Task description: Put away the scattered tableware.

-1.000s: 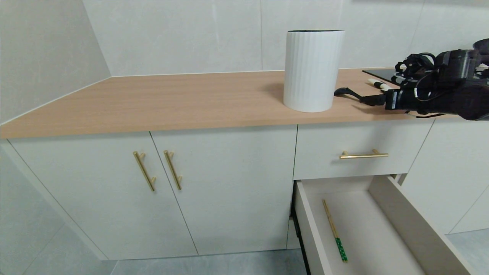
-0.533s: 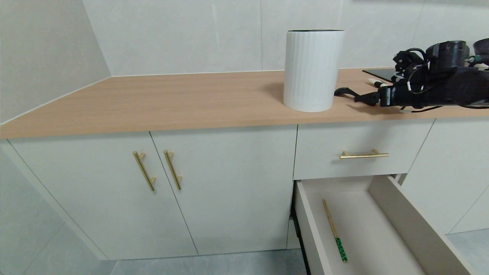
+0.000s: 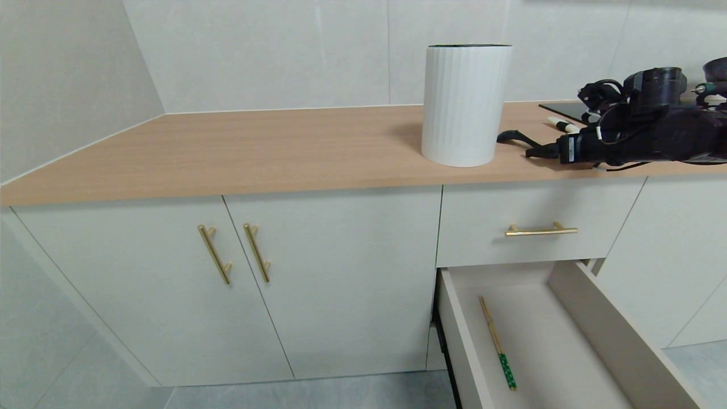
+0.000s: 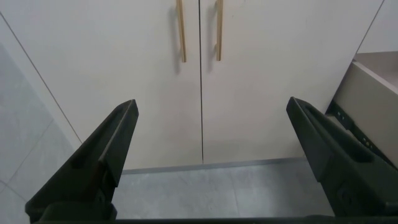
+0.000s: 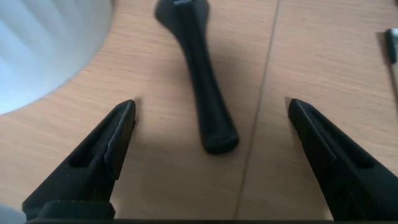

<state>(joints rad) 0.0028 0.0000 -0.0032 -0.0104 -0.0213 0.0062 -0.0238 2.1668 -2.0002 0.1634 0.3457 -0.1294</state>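
One pair of chopsticks already lies in the open lower drawer, so the task looks partly done. Left on the tabletop are a black utensil, just right of the tall white canister, and a small white piece farther right. The right tool hovers with jaws spread wide either side of the utensil's handle, gripping nothing. The left tool hangs low before the cupboard doors, likewise open and empty (well away from the work). The utensil's working end is cut off, and the white piece is too small to name
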